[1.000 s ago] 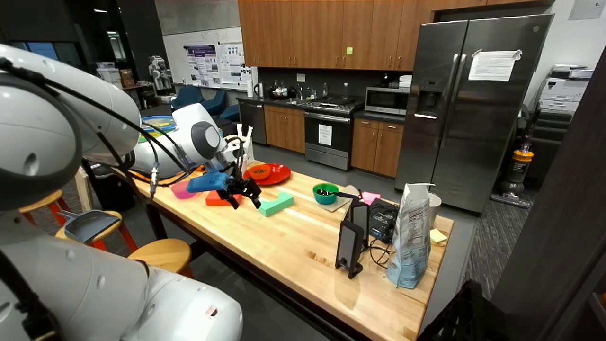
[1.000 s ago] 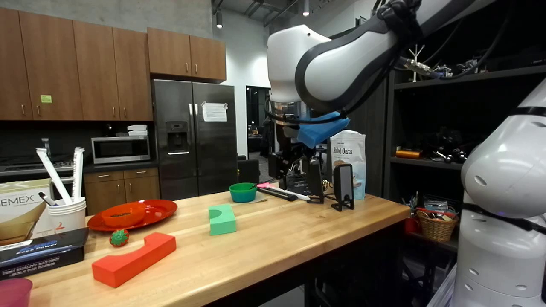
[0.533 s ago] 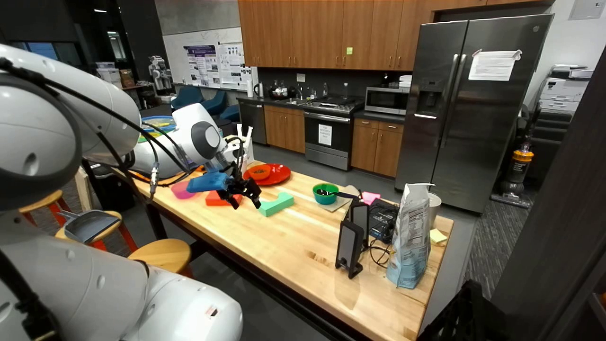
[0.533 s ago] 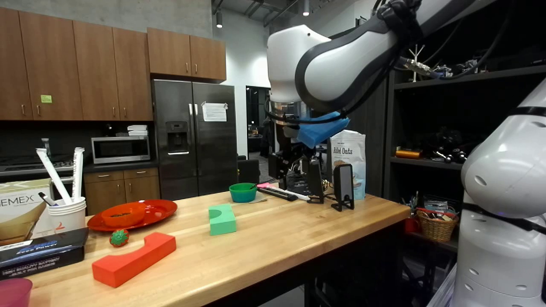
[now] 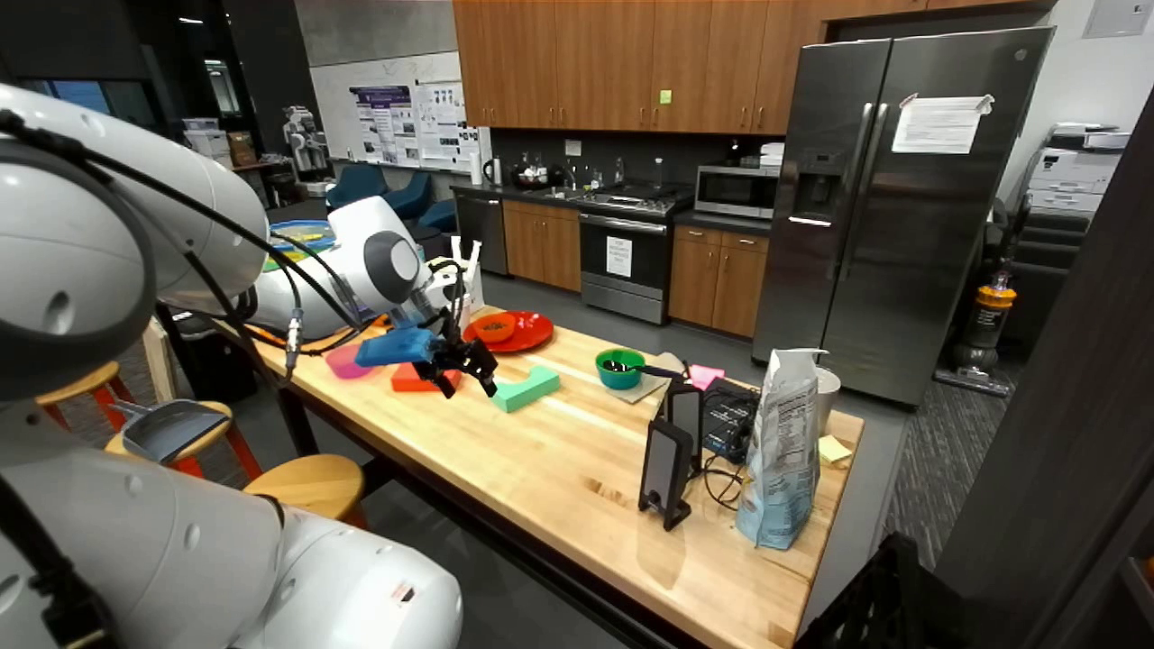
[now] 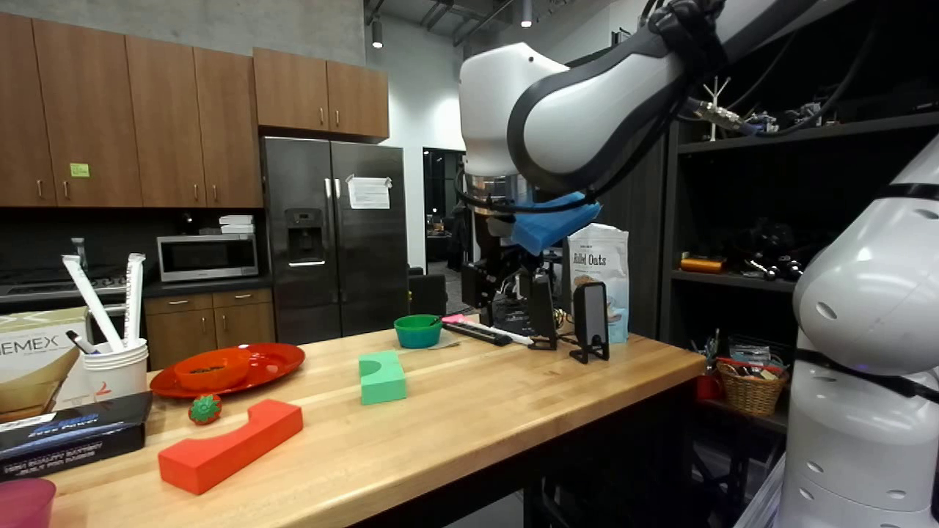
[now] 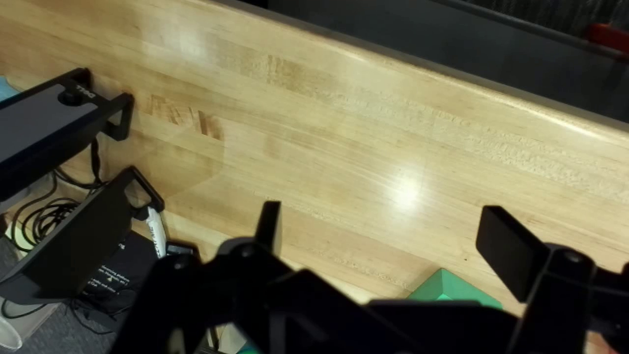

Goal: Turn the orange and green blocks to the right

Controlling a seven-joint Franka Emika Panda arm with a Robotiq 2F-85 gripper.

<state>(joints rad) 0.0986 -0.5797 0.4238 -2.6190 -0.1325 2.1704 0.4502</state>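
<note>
The orange block (image 6: pixel 238 449) lies flat on the table, its curved notch facing away from the viewer in an exterior view. It also shows in an exterior view (image 5: pixel 407 379), partly hidden behind the gripper. The pale green block (image 6: pixel 383 383) lies flat beyond it, with a curved notch, and shows in an exterior view (image 5: pixel 532 388). In the wrist view only a corner of the green block (image 7: pixel 444 285) shows, the rest hidden behind the gripper. My gripper (image 7: pixel 381 211) is open and empty above the table; it shows in both exterior views (image 5: pixel 469 383) (image 6: pixel 506 297).
A red plate (image 6: pixel 282 359) with an orange bowl (image 6: pixel 213 369), a strawberry toy (image 6: pixel 205 409) and a black box (image 6: pixel 73 434) stand near the orange block. A green bowl (image 5: pixel 618 379), black speakers (image 5: pixel 665 469) and an oats bag (image 5: pixel 777 469) stand further along. A magenta bowl (image 6: pixel 26 502) is at the near corner.
</note>
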